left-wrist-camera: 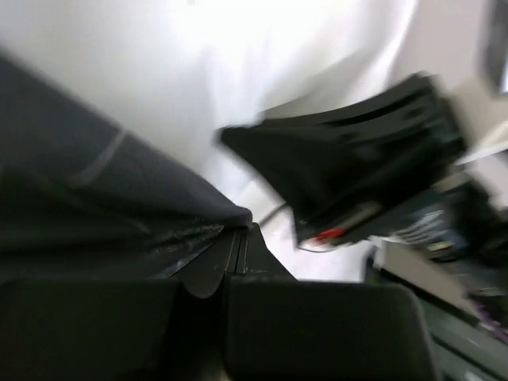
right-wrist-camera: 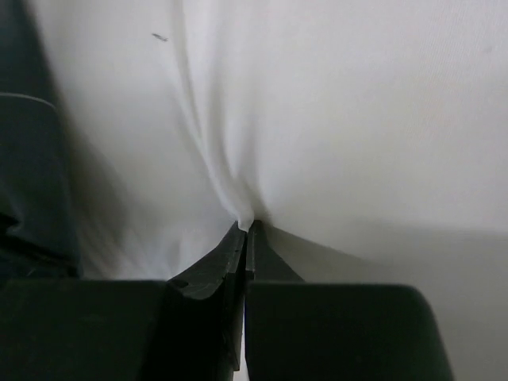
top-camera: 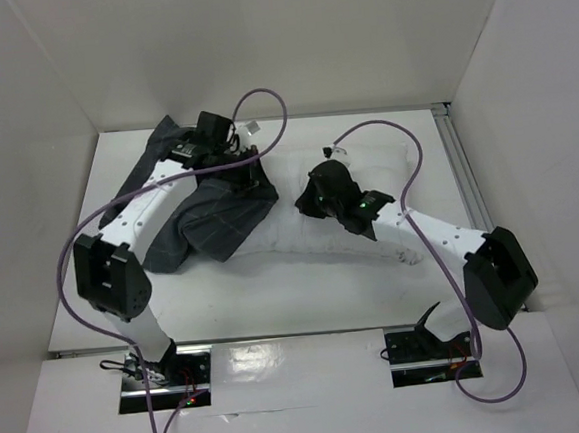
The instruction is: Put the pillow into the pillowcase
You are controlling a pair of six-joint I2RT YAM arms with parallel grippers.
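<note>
On the left part of the tabletop, toward the far left corner, lies the pillowcase, dark grey with thin light lines, crumpled and partly bunched; its right portion covers the left end of the pillow. The left arm reaches over it from the near edge; the left gripper is at the far right border of the dark cloth. In the left wrist view, which is blurred, the left gripper has its jaws pressed together with a fold of the pillowcase pinched between them; the white pillow fills the background, and the black body of the other arm is near on the right.

The pillow lies across the middle of the tabletop, closer to the far edge, and extends toward the right side; its right end is uncovered. The right gripper is on top of it, just beside the edge of the pillowcase. In the right wrist view the right gripper is clenched on a small ridge of the pillow; the white fabric is pulled into creases that run up from the fingertips; a strip of the pillowcase shows at the left border.
</note>
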